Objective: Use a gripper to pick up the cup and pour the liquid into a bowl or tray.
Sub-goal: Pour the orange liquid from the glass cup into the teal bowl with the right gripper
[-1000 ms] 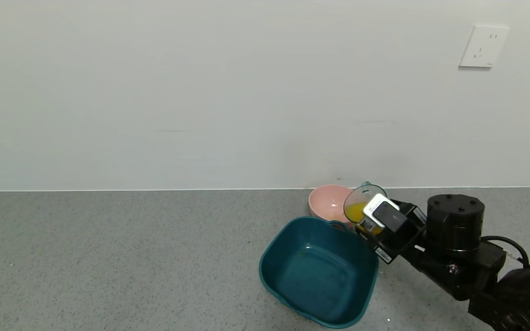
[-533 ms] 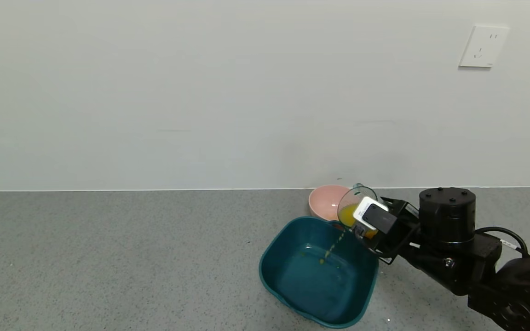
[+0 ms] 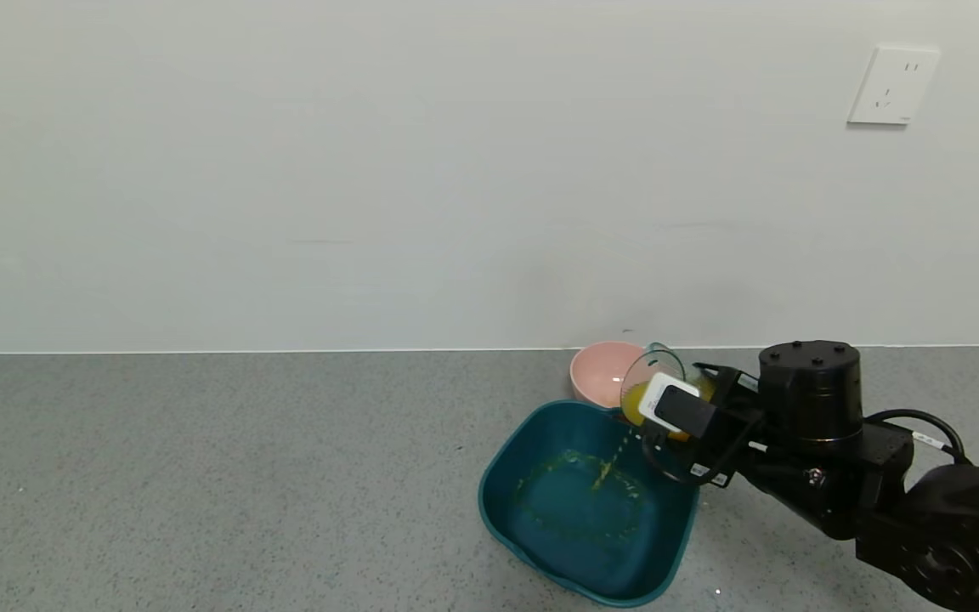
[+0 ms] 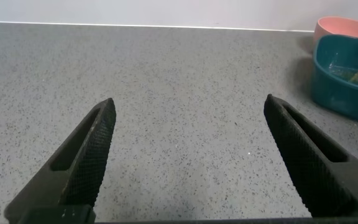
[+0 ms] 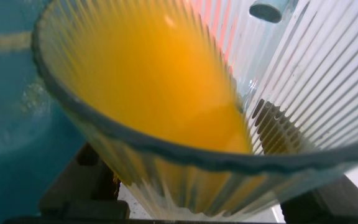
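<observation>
Orange-yellow liquid (image 3: 636,396) fills the lower side of the cup (image 3: 651,381), which the right gripper (image 3: 675,418) holds tilted over the far-right rim of the teal tub (image 3: 498,476) in the head view; a thin stream (image 3: 613,459) falls from the lip into the tub, where a ring of splashes marks the floor. A pink bowl (image 3: 600,374) sits just behind the tub on the grey worktop (image 3: 200,476). Judging by this, pick-up is done and pouring is under way, with much of the liquid left in the cup.

From the left wrist, the left gripper (image 4: 188,155) hangs over bare worktop well away from the tub (image 4: 347,81), its fingers (image 4: 86,155) spread wide with nothing between them.

From the right wrist, the ribbed cup (image 5: 278,124) fills the view, liquid (image 5: 160,81) pooled toward its lip above the tub (image 5: 17,124); dark fingers (image 5: 79,186) show clenched against its wall
</observation>
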### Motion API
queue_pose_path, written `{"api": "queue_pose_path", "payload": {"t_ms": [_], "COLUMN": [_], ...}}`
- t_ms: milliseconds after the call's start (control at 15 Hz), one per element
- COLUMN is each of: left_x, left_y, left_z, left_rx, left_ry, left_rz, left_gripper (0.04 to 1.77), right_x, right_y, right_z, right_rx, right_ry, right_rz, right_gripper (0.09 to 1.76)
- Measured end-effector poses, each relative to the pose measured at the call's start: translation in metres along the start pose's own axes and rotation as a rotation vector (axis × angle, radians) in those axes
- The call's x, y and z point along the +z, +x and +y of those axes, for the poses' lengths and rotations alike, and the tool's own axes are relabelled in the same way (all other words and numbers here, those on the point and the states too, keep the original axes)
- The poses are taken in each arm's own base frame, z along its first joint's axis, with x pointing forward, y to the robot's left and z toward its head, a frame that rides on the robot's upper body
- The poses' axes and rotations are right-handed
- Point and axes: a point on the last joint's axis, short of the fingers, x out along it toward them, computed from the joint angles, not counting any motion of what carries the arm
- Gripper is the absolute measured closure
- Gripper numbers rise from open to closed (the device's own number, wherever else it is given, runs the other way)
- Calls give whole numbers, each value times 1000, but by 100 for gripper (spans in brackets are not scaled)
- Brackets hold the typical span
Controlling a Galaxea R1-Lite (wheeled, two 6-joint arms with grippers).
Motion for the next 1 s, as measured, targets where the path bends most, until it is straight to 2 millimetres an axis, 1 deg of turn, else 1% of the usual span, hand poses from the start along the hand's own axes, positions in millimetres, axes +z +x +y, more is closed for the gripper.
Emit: {"api": "queue_pose_path", "payload": {"t_ms": [200,467,1000], "left_x": [0,0,0], "left_y": [0,0,0], "left_z": [0,0,0], "left_rx": [0,0,0], "left_ry": [0,0,0], "left_rz": [0,0,0], "left_gripper": [9,9,9], "right_x": [1,6,7], "right_y": [1,2,4], "right_z": [1,3,3], "right_rx": [-19,-21,-34], "right_ry": [-58,-118,-243], "right_rz": [27,17,33], "right_gripper": [48,48,48]}}
